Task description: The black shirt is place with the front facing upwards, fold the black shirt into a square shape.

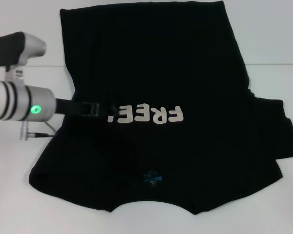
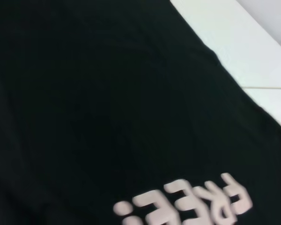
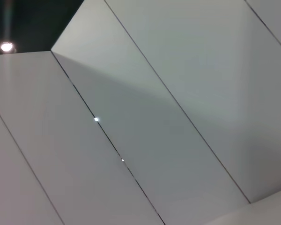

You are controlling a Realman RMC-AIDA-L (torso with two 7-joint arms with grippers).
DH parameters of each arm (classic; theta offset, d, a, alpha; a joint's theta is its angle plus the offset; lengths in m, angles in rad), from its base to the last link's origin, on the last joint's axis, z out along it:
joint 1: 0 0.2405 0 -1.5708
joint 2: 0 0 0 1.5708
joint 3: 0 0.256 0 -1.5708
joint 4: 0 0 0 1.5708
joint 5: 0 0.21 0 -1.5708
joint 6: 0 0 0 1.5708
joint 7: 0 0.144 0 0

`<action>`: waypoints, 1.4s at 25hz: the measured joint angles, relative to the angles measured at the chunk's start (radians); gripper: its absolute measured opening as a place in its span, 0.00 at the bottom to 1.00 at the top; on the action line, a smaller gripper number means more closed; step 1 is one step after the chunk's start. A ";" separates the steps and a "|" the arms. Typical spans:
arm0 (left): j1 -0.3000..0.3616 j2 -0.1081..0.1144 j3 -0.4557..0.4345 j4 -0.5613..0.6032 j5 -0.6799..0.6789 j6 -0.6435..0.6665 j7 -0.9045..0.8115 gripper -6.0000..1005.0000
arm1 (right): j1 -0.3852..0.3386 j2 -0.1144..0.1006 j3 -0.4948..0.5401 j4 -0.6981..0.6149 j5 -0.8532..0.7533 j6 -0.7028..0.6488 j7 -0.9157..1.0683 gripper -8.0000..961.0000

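head view: the black shirt (image 1: 161, 73) lies front side up on a white table (image 1: 24, 195), with the hem toward the far edge and the collar toward the robot. the white "free!" lettering (image 1: 146, 114) runs across the middle of the fabric and reads upside down from this side. a small blue neck label (image 1: 152, 177) sits just inside the collar at the near edge. the sleeve on the robot's right (image 1: 283, 131) spreads outward over the table; the sleeve on the robot's left appears folded inward onto the body of the garment, forming a darker layered patch (image 1: 97, 151) near the collar.

the left arm (image 1: 19, 100) enters from the left edge, silver with a green indicator light (image 1: 36, 108). the left gripper (image 1: 105, 111) reaches over the shirt, its tip at the "!" end of the lettering; black against black cloth, its opening cannot be told, nor whether it touches the fabric.

left wrist view: black cloth (image 2: 107, 93) fills most of the frame, with the lettering (image 2: 187, 201) along one edge and a strip of white table (image 2: 234, 42) beyond the shirt's border.

right wrist view: only pale panels with dark seams (image 3: 145, 117) and a ceiling lamp (image 3: 6, 47) show; the right gripper appears in no view.
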 joint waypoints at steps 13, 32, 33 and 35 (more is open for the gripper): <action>0.038 0.023 0.005 0.013 0.138 -0.005 -0.060 0.72 | 0.009 0.000 -0.001 0.016 0.000 0.005 0.000 0.96; -0.050 -0.078 -0.005 0.067 0.068 -0.011 0.032 0.72 | 0.001 -0.003 -0.007 0.018 0.000 -0.005 0.004 0.96; -0.026 -0.078 -0.009 0.112 0.033 0.038 0.043 0.72 | 0.001 -0.006 -0.014 0.017 0.000 -0.019 0.012 0.96; 0.037 -0.072 -0.033 0.197 -0.077 0.151 0.090 0.72 | 0.001 -0.017 -0.026 0.005 0.000 -0.061 0.040 0.96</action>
